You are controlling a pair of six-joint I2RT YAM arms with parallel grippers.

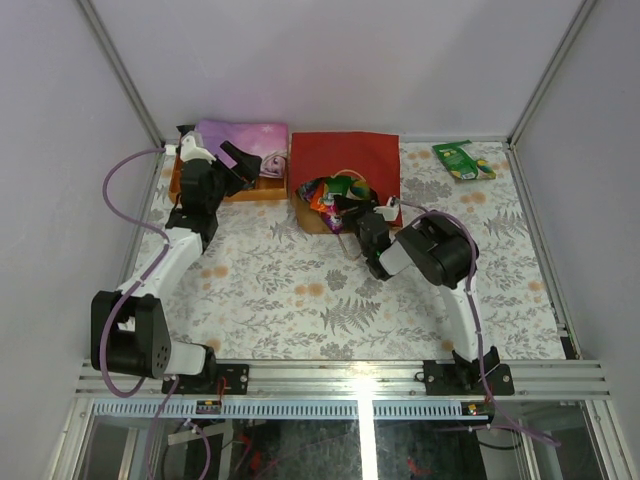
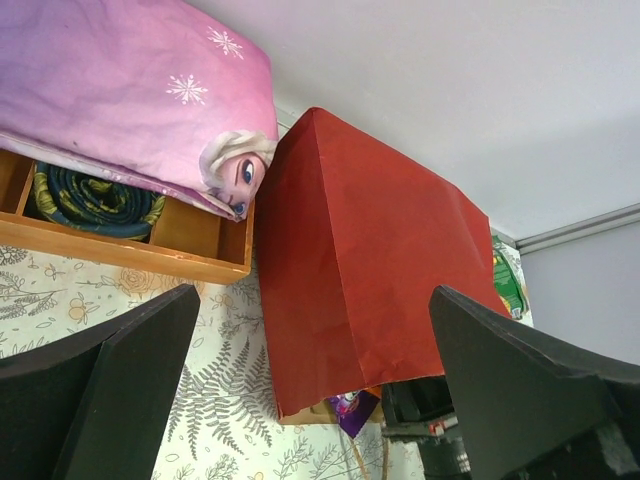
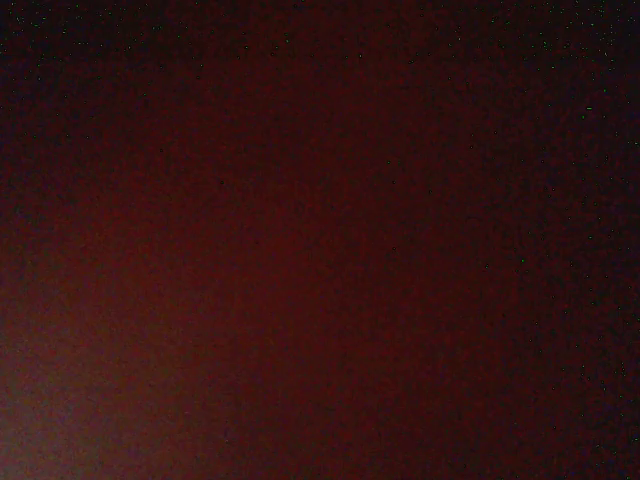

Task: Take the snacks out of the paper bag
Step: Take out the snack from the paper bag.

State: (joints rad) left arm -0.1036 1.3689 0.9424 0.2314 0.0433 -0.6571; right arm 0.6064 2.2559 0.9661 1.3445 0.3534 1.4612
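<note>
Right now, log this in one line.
left gripper: open, beside bag | right gripper: shut, in bag mouth | snacks: in bag mouth | green packet: outside bag

**Free room and obstructions around the paper bag (image 1: 345, 160)**

The bag's mouth, turned toward the arm bases, is packed with snacks (image 1: 322, 192) and is blocked by the right gripper (image 1: 352, 212), whose own view is dark. The bag's left flank is closed off by the wooden box (image 1: 262, 190) and its cloth (image 1: 245, 135), with the left gripper (image 1: 225, 165) over them. Open table (image 1: 300, 290) is left before the mouth and rightward, where only a green packet (image 1: 463, 160) lies.
</note>
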